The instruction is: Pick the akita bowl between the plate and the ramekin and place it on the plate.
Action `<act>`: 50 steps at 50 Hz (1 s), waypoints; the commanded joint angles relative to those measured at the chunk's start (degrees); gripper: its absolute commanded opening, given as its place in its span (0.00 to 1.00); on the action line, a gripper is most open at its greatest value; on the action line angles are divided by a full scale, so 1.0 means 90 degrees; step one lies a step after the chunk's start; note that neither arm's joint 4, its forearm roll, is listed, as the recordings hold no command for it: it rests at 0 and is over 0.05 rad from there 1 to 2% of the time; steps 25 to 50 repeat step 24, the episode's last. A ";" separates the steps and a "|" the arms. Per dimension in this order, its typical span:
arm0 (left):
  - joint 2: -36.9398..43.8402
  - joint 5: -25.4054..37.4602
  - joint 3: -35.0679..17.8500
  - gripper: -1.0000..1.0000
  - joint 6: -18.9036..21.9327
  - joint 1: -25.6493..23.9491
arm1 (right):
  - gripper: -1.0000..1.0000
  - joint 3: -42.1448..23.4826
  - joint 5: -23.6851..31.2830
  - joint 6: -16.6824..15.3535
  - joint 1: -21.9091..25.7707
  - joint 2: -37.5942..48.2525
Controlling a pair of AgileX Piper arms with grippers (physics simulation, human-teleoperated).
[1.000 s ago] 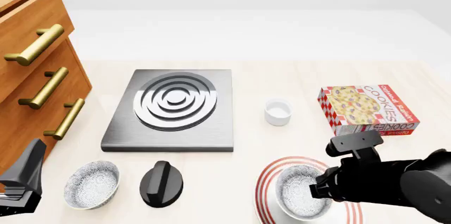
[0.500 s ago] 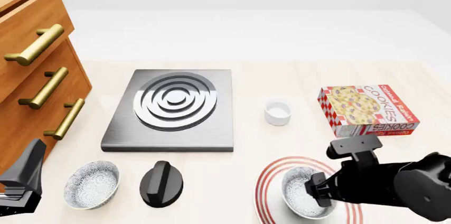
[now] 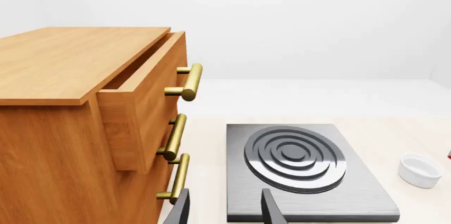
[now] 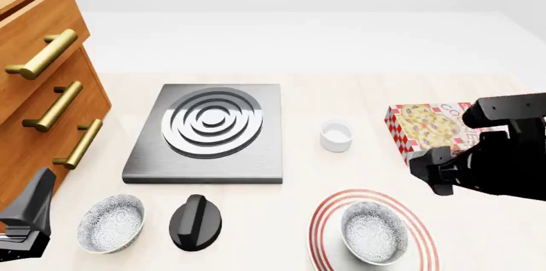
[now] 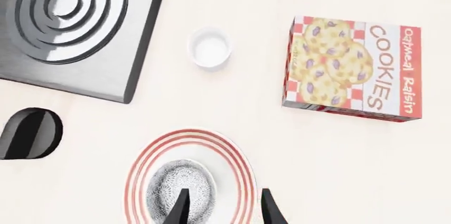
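From where I sit the job looks done: the akita bowl (image 4: 373,240) rests inside the red rings of the plate (image 4: 328,220), with the ramekin (image 4: 336,135) well beyond it. My right gripper (image 5: 222,208) hangs above, fingers parted and empty (the left gripper (image 3: 224,211) is also parted, holding nothing). I judge only pulling clear remains.

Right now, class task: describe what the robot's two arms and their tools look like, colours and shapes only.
Both are matte black with no visible markings or cables. The right arm is built of blocky, rounded segments. The right tool and the left tool each end in two slim, tapering dark fingers. The left arm shows only as a dark angular wedge.
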 commanded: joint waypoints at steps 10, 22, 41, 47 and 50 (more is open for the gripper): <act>0.0000 0.0000 0.0000 1.00 0.0000 0.0000 | 1.00 -0.1722 0.1669 -0.0288 -0.0614 -0.1312; 0.0000 0.0000 0.0000 1.00 0.0000 0.0000 | 1.00 -0.2019 0.1820 -0.0330 -0.0704 -0.1447; 0.0000 0.0000 0.0000 1.00 0.0000 0.0000 | 1.00 -0.2124 0.1840 -0.0404 -0.0871 -0.1555; 0.0000 0.0000 0.0000 1.00 0.0000 0.0000 | 1.00 -0.2124 0.1840 -0.0404 -0.0871 -0.1555; 0.0000 0.0000 0.0000 1.00 0.0000 0.0000 | 1.00 -0.2124 0.1840 -0.0404 -0.0871 -0.1555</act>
